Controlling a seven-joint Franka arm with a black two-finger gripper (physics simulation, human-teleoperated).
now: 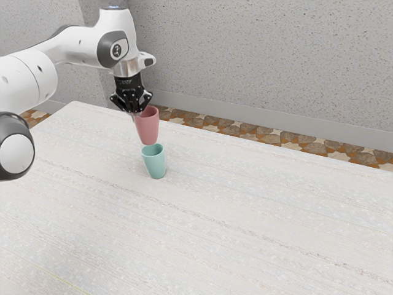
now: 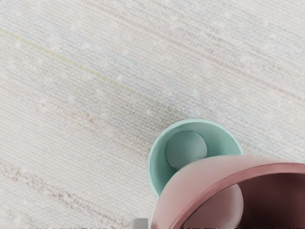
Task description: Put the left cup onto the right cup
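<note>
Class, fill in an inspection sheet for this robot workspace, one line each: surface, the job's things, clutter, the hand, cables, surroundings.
Surface: pale, streaked table.
Job's things: pink cup held in the air, slightly tilted, its base just over the mouth of the teal cup. The teal cup stands upright on the table. Whether the two touch cannot be told.
Clutter: nothing seen.
Grippers: hand shut on the pink cup at its rim.
Cables: nothing seen.
Surroundings: grey wall with a baseboard, and a patterned floor behind the table.
</note>
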